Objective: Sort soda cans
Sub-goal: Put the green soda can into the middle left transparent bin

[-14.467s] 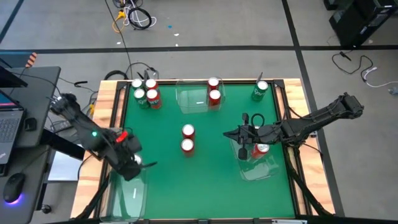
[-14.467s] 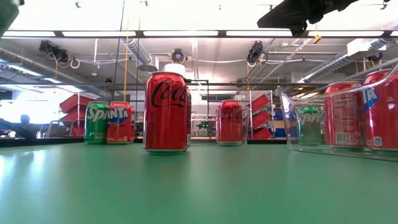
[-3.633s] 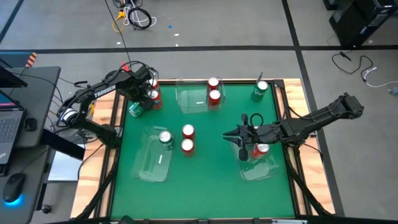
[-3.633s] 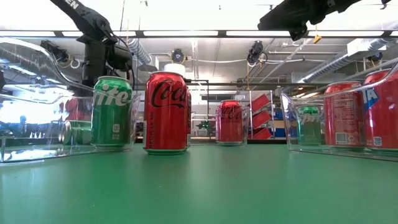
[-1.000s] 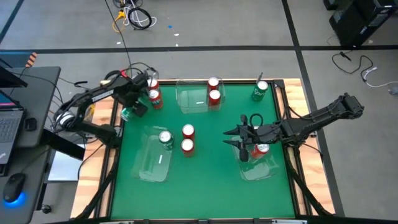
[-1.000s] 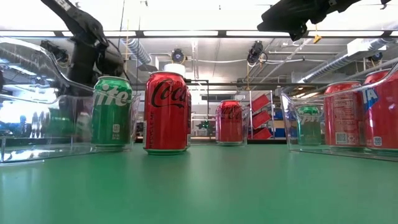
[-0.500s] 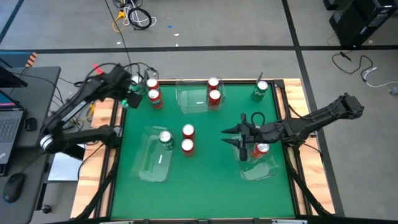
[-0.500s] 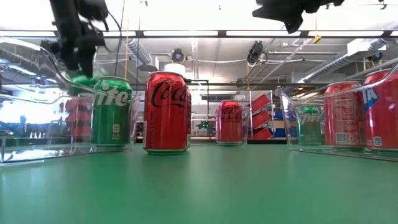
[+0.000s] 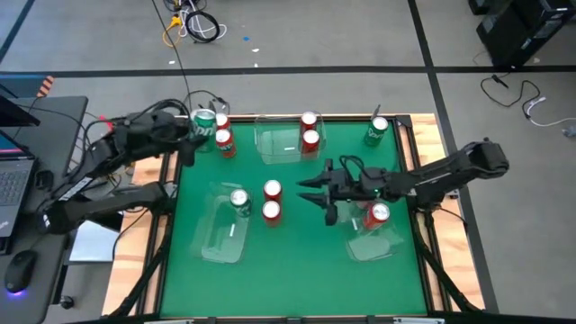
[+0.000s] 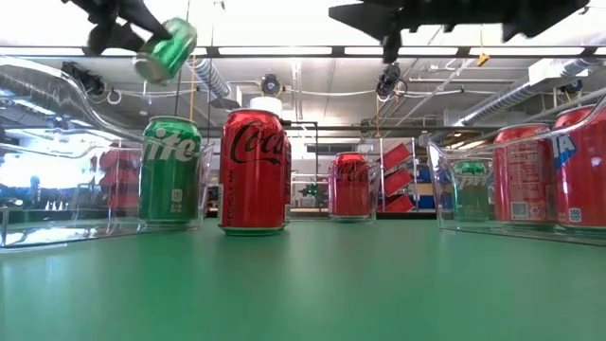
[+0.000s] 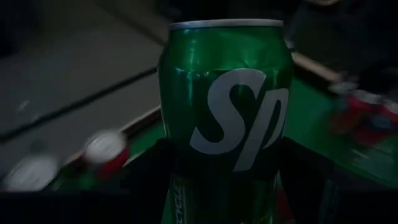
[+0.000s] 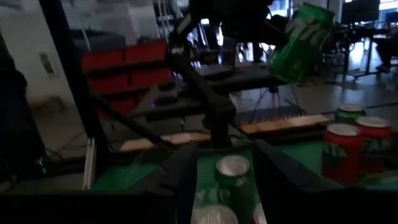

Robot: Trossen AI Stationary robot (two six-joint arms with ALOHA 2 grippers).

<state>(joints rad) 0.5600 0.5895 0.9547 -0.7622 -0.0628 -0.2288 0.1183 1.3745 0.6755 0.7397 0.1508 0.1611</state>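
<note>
We see a green can (image 9: 203, 121) lifted clear of the worktop (image 9: 288, 261), tilted, above its far left corner, clamped in the left hand (image 9: 191, 135); the left wrist view shows that can (image 11: 225, 106) filling the picture between the dark fingers. In the low view it (image 10: 165, 49) hangs tilted near the ceiling lights. Just beside it on the worktop stand two red cans (image 9: 222, 137). A second green can (image 9: 238, 199) stands in the clear left tray (image 9: 216, 241), and two red cans (image 9: 272, 200) stand just beside that tray, near the middle. Another two red cans (image 9: 310, 130) are at the far edge, touching a clear far tray (image 9: 275, 146), and a third green can (image 9: 377, 130) stands in the far right corner. A red can (image 9: 376, 214) sits in the clear right tray (image 9: 373, 243). The right hand (image 9: 310, 190) hovers over the middle of the worktop, its fingers parted and grasping nothing
</note>
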